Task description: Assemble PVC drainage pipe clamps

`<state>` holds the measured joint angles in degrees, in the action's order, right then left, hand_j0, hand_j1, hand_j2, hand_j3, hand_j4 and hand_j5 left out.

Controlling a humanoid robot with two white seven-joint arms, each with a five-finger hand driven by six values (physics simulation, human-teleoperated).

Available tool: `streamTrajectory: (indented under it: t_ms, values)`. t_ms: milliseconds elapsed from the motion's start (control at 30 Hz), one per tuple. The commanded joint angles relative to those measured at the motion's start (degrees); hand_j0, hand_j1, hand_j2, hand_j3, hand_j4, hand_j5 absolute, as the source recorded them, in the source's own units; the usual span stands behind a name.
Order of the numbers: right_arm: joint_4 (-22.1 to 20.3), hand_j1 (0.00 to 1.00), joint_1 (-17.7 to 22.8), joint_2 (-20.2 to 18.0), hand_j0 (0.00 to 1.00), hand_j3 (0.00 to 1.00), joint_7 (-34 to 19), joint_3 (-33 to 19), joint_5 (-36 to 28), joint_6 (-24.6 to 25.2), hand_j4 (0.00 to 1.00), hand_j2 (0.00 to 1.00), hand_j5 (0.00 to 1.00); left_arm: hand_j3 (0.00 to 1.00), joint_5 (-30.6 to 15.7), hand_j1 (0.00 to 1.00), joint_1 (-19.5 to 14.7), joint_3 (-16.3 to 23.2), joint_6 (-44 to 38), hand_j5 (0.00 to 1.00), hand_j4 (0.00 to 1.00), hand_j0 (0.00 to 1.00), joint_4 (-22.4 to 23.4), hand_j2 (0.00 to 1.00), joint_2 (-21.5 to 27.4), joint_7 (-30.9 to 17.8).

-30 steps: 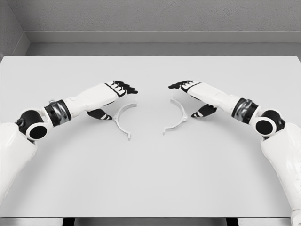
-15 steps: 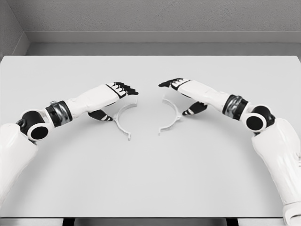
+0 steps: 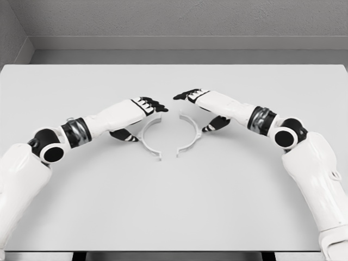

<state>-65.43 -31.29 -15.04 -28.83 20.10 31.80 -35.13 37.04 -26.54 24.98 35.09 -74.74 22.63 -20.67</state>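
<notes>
Left hand (image 3: 142, 106) grips left clamp half (image 3: 148, 137); right hand (image 3: 200, 99) grips right clamp half (image 3: 190, 133); halves near, apart.

Both clamp halves (image 3: 150, 137) (image 3: 188, 136) look like smooth white plastic; the table (image 3: 174, 206) is matt grey, the arms' shells (image 3: 114, 115) glossy white.

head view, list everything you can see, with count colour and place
clamp halves: 2, white half-rings, table middle, open sides facing, ends apart; left clamp half, right clamp half
table: 1, light grey, fills the view
wall: 1, grey, behind the far edge
left hand: 1, white with black fingers, holding the left clamp half
right hand: 1, white with black fingers, holding the right clamp half
</notes>
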Motion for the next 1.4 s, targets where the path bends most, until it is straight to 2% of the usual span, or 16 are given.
streamTrajectory:
  t_ms: [0,200,600,667,700,733,767,800,833,867,1000,1100,1167,1367]
  values:
    - [0.7,1.0,-0.1,0.4,1.0,1.0,0.0,0.2,-0.4,0.1,1.0,1.0,1.0,1.0,-0.4,1.0,0.0,0.2,-0.1,1.0,1.0,1.0,0.1,1.0,-0.1,0.0]
    - [0.6,1.0,-1.0,-0.2,1.0,1.0,0.0,-0.6,-0.6,0.1,1.0,1.0,1.0,1.0,-0.9,1.0,-0.2,-0.4,-0.1,1.0,1.0,1.0,0.5,1.0,0.7,0.0]
    - [4.4,1.0,-2.2,0.4,1.0,1.0,0.1,-0.1,-0.4,0.1,1.0,1.0,1.0,1.0,-0.8,1.0,-0.6,-0.8,-0.1,1.0,1.0,1.0,1.7,1.0,1.1,0.0]
    - [2.7,1.0,-3.0,-0.3,1.0,1.0,0.1,-1.9,-1.7,0.1,1.0,1.0,1.0,1.0,-0.8,1.0,-0.8,-0.7,-0.1,1.0,1.0,1.0,1.8,1.0,1.0,0.0]
    - [-1.1,1.0,-2.6,-1.7,1.0,1.0,0.0,-7.1,-3.1,0.1,1.0,1.0,1.0,1.0,-0.8,1.0,-0.8,-0.7,-0.1,1.0,1.0,1.0,1.8,1.0,0.7,0.1]
    - [-6.9,1.0,-2.4,-5.3,1.0,1.0,0.0,-10.5,-7.4,0.1,1.0,1.0,1.0,1.0,-0.8,1.0,-0.8,-0.7,-0.1,1.0,1.0,1.0,1.9,1.0,0.7,0.0]
    - [-11.0,1.0,-2.4,-11.5,1.0,1.0,-0.1,-11.0,-15.3,0.1,1.0,1.0,1.0,1.0,-0.8,1.0,-0.8,-0.7,-0.1,1.0,1.0,1.0,1.9,1.0,0.6,0.0]
    - [-13.4,1.0,-2.0,-18.3,1.0,1.0,-0.1,-10.9,-23.0,0.1,1.0,1.0,1.0,1.0,-0.8,1.0,-0.8,-0.6,-0.1,1.0,1.0,1.0,1.9,1.0,0.2,0.0]
    - [-15.4,1.0,1.3,-22.1,1.0,1.0,0.0,-11.2,-26.8,0.1,1.0,1.0,1.0,1.0,-0.7,1.0,-0.8,-0.6,-0.1,1.0,1.0,1.0,1.9,1.0,0.0,0.1]
    - [-17.2,1.0,4.8,-24.1,1.0,1.0,0.0,-13.2,-27.5,0.1,1.0,1.0,1.0,1.0,-0.6,1.0,-0.8,-0.6,-0.1,1.0,1.0,1.0,1.9,1.0,0.0,0.1]
    - [-26.2,1.0,25.2,-24.4,1.0,1.0,0.0,-27.5,-27.7,0.1,1.0,1.0,1.0,1.0,-0.5,1.0,-0.8,-0.4,-0.1,1.0,1.0,1.0,1.8,1.0,-0.7,0.0]
    - [-26.4,1.0,27.0,-24.2,1.0,1.0,0.3,-27.7,-28.1,0.1,1.0,1.0,1.0,1.0,-0.5,1.0,-0.8,-0.4,-0.1,1.0,1.0,1.0,1.8,1.0,-0.7,0.0]
    - [-26.4,1.0,27.5,-24.4,1.0,1.0,0.1,-27.7,-31.7,0.1,1.0,1.0,1.0,1.0,-0.5,1.0,-0.8,-0.4,-0.1,1.0,1.0,1.0,1.8,1.0,-1.0,0.0]
    - [-24.7,1.0,30.1,-24.4,1.0,1.0,0.0,-27.3,-30.6,0.1,1.0,1.0,1.0,1.0,-0.5,1.0,-0.8,-0.3,-0.1,1.0,1.0,1.0,1.7,1.0,-1.2,0.0]
